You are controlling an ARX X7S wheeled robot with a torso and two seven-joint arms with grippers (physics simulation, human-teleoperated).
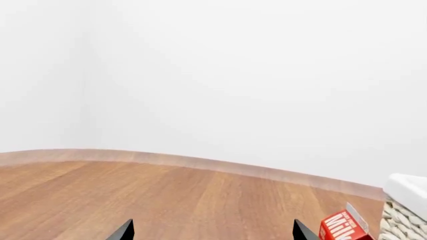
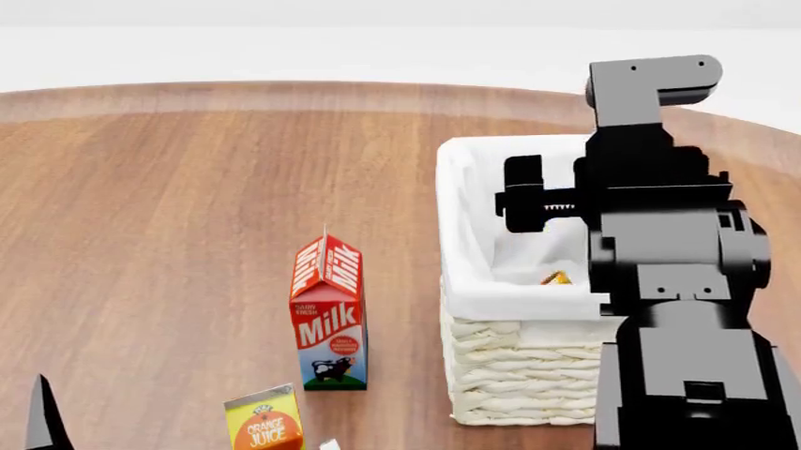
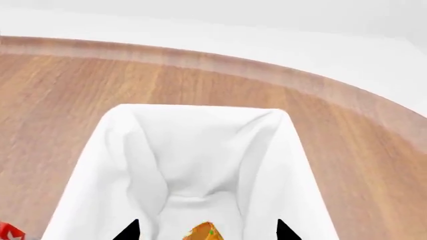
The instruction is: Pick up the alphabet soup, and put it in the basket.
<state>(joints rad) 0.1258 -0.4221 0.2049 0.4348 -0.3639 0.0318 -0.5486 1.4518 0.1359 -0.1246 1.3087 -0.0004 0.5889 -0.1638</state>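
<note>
The basket [image 2: 526, 370], cream wicker with a white cloth lining, stands on the wooden table at the right. My right gripper [image 3: 207, 234] hangs over its inside with the jaws wide open and holding nothing. Between and below its fingertips a small orange-yellow piece of the alphabet soup [image 3: 203, 231] shows on the lining; it also shows in the head view [image 2: 554, 277]. Its blue label is hidden. My left gripper [image 1: 212, 233] is open and empty, low over bare table left of the basket. One of its fingertips [image 2: 44, 417] shows at the head view's lower left.
A red and white milk carton [image 2: 329, 314] stands upright left of the basket and shows in the left wrist view [image 1: 343, 227]. An orange juice carton [image 2: 265, 422] stands in front of it. The table's curved far edge [image 2: 250, 94] meets a white wall.
</note>
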